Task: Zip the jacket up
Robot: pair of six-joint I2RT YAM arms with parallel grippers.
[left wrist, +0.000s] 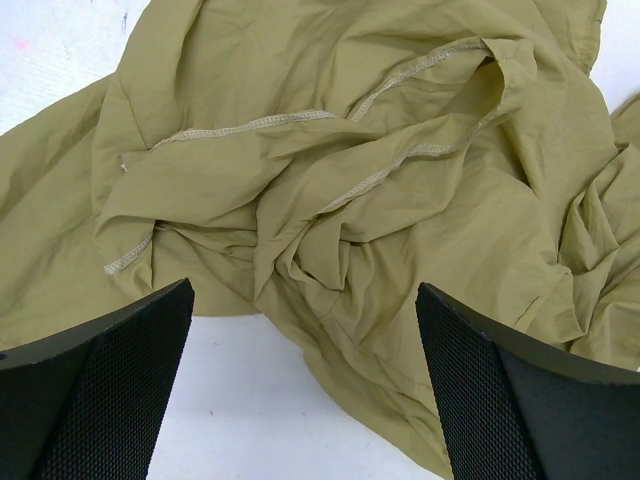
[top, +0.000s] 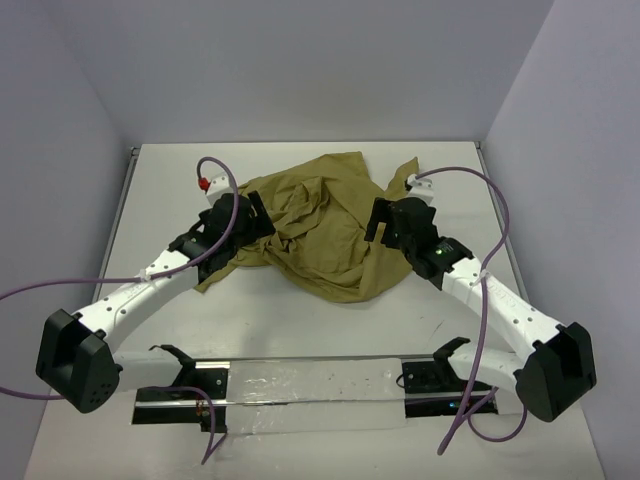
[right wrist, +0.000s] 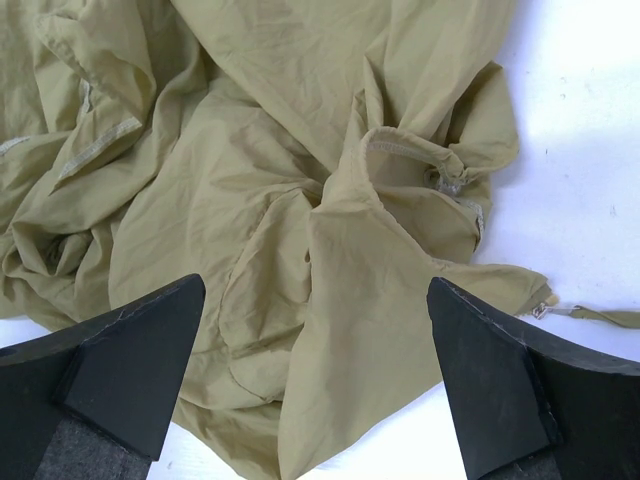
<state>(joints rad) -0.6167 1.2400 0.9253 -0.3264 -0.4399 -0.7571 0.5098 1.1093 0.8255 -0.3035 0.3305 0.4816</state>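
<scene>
The khaki jacket (top: pixel 325 228) lies crumpled in a heap at the middle of the white table. My left gripper (top: pixel 258 218) hangs over its left edge, open and empty; in the left wrist view the cloth (left wrist: pixel 380 190) with pale stitched seams fills the space between and ahead of the spread fingers (left wrist: pixel 120 380). My right gripper (top: pixel 380 222) hangs over its right edge, also open and empty; the right wrist view shows folded cloth (right wrist: pixel 330 250) between the fingers (right wrist: pixel 500 390). A small metal zipper end (right wrist: pixel 545 307) with a thin strip lies on the table at the right.
The white table (top: pixel 300 330) is walled by grey panels at the back and sides. A shiny foil-covered strip (top: pixel 310 385) runs along the near edge between the arm bases. Purple cables loop off both arms.
</scene>
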